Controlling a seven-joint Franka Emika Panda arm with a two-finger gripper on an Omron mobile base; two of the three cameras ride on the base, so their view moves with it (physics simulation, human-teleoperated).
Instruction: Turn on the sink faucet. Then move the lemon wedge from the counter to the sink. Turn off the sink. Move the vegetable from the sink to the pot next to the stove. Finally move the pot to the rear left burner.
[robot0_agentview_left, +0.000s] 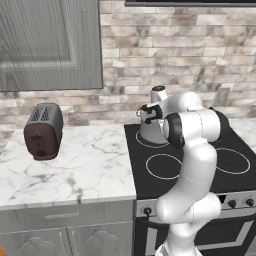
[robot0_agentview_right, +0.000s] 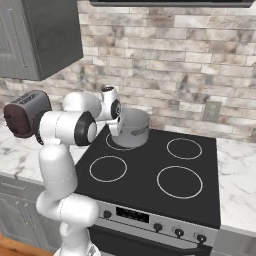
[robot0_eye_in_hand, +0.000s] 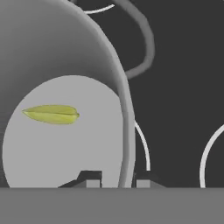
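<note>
The silver-grey pot (robot0_agentview_left: 151, 133) (robot0_agentview_right: 133, 128) sits over the rear left burner (robot0_agentview_left: 141, 142) (robot0_agentview_right: 112, 145) of the black stove (robot0_agentview_left: 200, 176) (robot0_agentview_right: 150, 172). I cannot tell whether its base touches the glass. My gripper (robot0_agentview_left: 150, 113) (robot0_agentview_right: 116, 125) (robot0_eye_in_hand: 118, 179) is at the pot's near rim, shut on the wall with one fingertip inside and one outside. In the hand view the yellow-green lemon wedge (robot0_eye_in_hand: 51, 114) lies on the pot's (robot0_eye_in_hand: 65, 52) flat bottom, and the thin loop handle (robot0_eye_in_hand: 145, 43) curves off the outer side.
A dark red-brown toaster (robot0_agentview_left: 44, 131) (robot0_agentview_right: 24, 114) stands on the white marble counter (robot0_agentview_left: 75, 167) left of the stove. Three other white burner rings, such as the front left one (robot0_agentview_left: 163, 166) (robot0_agentview_right: 108, 168), are bare. Knobs line the front panel (robot0_agentview_right: 150, 220). A brick wall rises close behind.
</note>
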